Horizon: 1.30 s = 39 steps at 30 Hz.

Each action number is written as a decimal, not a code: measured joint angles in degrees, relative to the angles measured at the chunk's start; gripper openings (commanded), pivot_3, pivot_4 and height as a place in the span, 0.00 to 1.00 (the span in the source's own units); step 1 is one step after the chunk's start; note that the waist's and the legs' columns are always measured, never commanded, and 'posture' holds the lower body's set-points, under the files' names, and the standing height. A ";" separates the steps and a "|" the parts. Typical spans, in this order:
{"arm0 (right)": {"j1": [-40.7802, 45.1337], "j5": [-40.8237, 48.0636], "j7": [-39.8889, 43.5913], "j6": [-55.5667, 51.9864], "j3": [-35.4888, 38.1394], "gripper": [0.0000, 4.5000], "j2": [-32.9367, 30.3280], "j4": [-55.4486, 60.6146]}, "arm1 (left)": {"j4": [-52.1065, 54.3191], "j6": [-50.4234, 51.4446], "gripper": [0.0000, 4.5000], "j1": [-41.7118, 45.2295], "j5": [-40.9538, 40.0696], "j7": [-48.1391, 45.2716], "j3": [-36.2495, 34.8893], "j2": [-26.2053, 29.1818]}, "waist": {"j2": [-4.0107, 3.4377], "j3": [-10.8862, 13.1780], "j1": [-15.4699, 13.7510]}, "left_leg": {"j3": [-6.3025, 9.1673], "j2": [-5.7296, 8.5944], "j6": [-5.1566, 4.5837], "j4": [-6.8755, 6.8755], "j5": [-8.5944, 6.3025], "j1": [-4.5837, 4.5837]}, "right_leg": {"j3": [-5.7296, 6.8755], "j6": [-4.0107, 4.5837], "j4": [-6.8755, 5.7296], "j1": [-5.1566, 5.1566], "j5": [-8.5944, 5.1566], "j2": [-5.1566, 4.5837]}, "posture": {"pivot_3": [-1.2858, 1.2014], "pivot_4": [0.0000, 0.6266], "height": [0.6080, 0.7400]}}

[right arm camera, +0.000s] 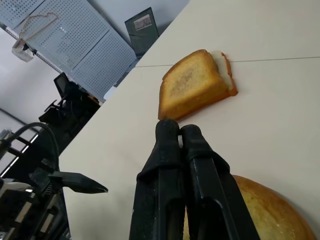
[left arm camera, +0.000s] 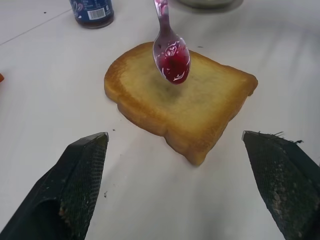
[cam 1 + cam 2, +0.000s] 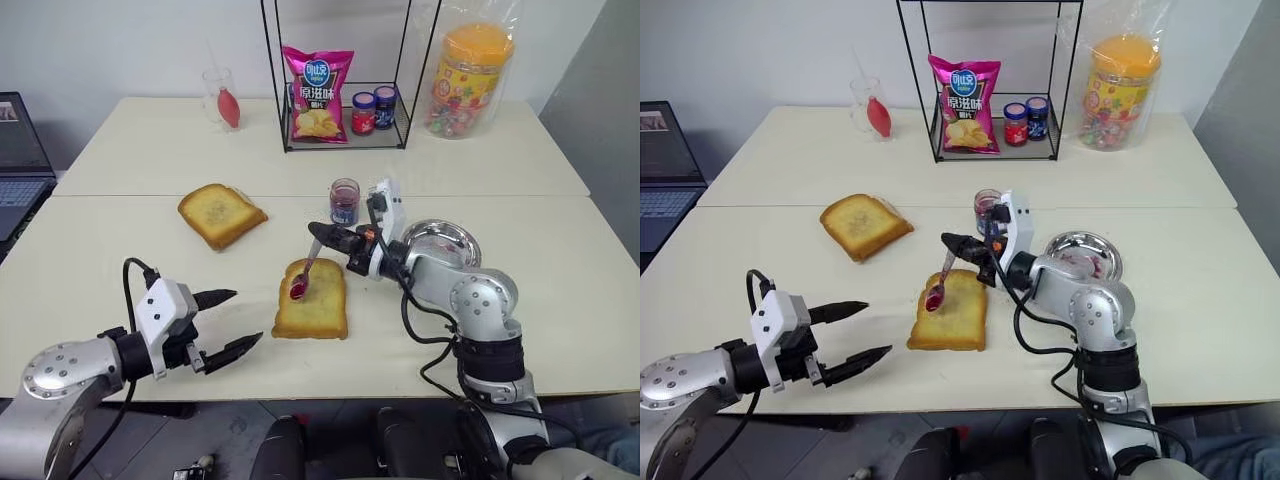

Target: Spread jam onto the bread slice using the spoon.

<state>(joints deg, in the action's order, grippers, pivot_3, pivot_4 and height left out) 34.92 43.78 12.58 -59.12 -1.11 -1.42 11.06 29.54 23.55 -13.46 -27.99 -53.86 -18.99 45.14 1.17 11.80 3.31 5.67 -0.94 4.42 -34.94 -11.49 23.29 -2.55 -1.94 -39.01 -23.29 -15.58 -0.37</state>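
Observation:
The bread slice (image 3: 318,310) lies flat near the table's middle front. Just above its far-left part hangs the spoon (image 3: 303,277), its bowl loaded with red jam (image 2: 173,62), and my right gripper (image 3: 318,233) is shut on the handle. Behind the bread stands the jam jar (image 3: 344,201), with dark jam inside. My left gripper (image 3: 232,322) is open low over the table to the left of the bread, fingers pointing toward it and holding nothing. In the left wrist view the bread slice (image 2: 200,110) sits beyond the two spread fingertips (image 2: 90,150).
A second toast (image 3: 221,213) lies at back left. A round steel dish (image 3: 452,240) is behind my right arm. A wire rack (image 3: 285,100) holds a chip bag and two small jars. A candy tub (image 3: 468,75), a glass (image 3: 222,100) and a laptop (image 3: 20,160) are further off.

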 measured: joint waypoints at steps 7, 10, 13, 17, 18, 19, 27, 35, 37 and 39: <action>-0.82 -6.34 4.96 5.93 -7.37 0.00 -2.71 0.21 | 0.35 -1.46 1.00 0.83 0.81 0.67 2.79 -0.40 | 0.01 0.00 0.01 | -0.02 -0.01 0.00 0.01 0.00 0.00 | -0.01 0.00 0.02 0.00 -0.01 0.01 | 0.52 0.24 1.00; -1.20 -9.56 7.10 9.34 -10.47 0.00 -4.28 0.80 | 0.35 -1.75 1.00 0.89 1.14 0.74 3.25 -0.40 | 0.01 0.00 0.01 | -0.02 -0.02 0.00 0.01 0.00 0.00 | -0.01 0.00 0.02 0.00 -0.01 0.01 | 0.52 0.24 1.00; -1.18 -12.69 9.38 12.73 -13.04 0.00 -6.04 2.47 | 0.35 -1.85 1.00 1.06 1.33 0.78 3.66 -0.40 | 0.01 -0.01 0.00 | -0.02 -0.02 0.00 0.01 0.00 0.00 | -0.01 -0.01 0.02 0.00 -0.01 0.01 | 0.52 0.24 1.00; -1.14 -16.00 11.82 15.83 -15.29 0.00 -8.00 4.23 | 0.35 -2.36 1.00 1.23 1.43 0.91 4.24 -0.42 | 0.02 -0.01 -0.03 | -0.01 -0.02 0.00 0.01 0.00 -0.01 | -0.01 0.00 0.02 0.00 -0.01 0.01 | 0.52 0.24 1.00; -1.09 -16.56 12.30 16.46 -15.67 0.00 -8.27 4.44 | 0.35 -2.49 1.00 1.22 1.45 0.92 4.28 -0.42 | 0.02 -0.01 -0.04 | -0.01 -0.02 0.01 0.01 0.00 -0.01 | -0.01 -0.01 0.02 -0.01 -0.01 0.01 | 0.52 0.24 1.00; -1.05 -17.35 12.65 17.08 -16.07 0.00 -8.47 4.56 | 0.35 -2.60 1.00 1.23 1.47 0.94 4.30 -0.42 | 0.02 -0.01 -0.03 | -0.01 -0.03 0.00 0.01 0.00 -0.01 | 0.00 0.00 0.02 0.00 -0.01 0.01 | 0.52 0.24 1.00; 0.13 -22.13 15.87 20.78 -17.32 0.00 -10.54 4.57 | 0.34 -2.70 1.00 1.97 1.67 1.97 5.37 -0.68 | 0.03 -0.02 -0.04 | 0.00 -0.02 0.01 0.01 0.00 -0.01 | 0.00 0.00 0.02 0.00 -0.01 0.02 | 0.52 0.24 1.00; 0.65 -25.80 17.57 23.29 -18.24 0.00 -11.61 4.55 | -0.67 -2.78 1.00 2.96 1.70 2.00 5.39 -0.68 | 0.03 -0.01 -0.05 | 0.00 -0.03 0.01 0.01 0.00 -0.01 | 0.00 0.00 0.01 0.00 -0.01 0.02 | 0.52 0.24 1.00; 1.30 -26.81 18.08 23.70 -18.25 0.00 -12.03 4.56 | -0.88 -2.85 1.00 3.31 1.76 1.99 5.54 -0.68 | 0.03 -0.01 -0.06 | -0.01 -0.02 0.01 0.01 0.00 -0.01 | 0.00 -0.01 0.01 0.00 -0.01 0.02 | 0.52 0.24 1.00; 2.01 -27.07 18.64 23.89 -18.22 0.00 -12.57 4.89 | -0.92 -2.93 1.00 3.75 1.83 1.99 5.77 -0.77 | 0.03 -0.02 -0.06 | -0.01 -0.02 0.01 0.01 0.00 -0.01 | 0.00 -0.01 0.01 0.00 -0.01 0.02 | 0.52 0.24 1.00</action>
<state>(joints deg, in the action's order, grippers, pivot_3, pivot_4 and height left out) 36.93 16.71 31.23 -35.23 -19.34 -13.99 15.96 28.62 20.63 -9.71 -26.16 -51.87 -13.22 44.37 1.21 11.78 3.25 5.66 -0.96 4.43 -34.93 -11.49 23.28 -2.56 -1.94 -39.00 -23.29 -15.59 -0.36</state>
